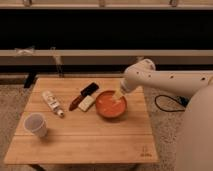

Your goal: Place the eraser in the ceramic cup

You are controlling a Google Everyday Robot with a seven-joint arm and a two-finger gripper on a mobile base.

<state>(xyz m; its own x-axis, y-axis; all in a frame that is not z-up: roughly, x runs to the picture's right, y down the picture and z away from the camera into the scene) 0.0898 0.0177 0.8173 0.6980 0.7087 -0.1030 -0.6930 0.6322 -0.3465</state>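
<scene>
The wooden table [90, 140] carries ceramic cup [36, 124], tube [52, 103], tool [84, 95], eraser [87, 103], orange bowl [100, 108]; claw [119, 94] above bowl.

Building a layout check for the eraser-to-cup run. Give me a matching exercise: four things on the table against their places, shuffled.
Things:
1. eraser
2. ceramic cup
3. orange bowl
4. white tube

Places:
A. near the front-left corner of the table
B. right of centre, with the claw over its far right rim
C. beside the dark handled utensil, just left of the bowl
D. lying on the left side, behind the cup

Pairs: 1-C, 2-A, 3-B, 4-D
</scene>
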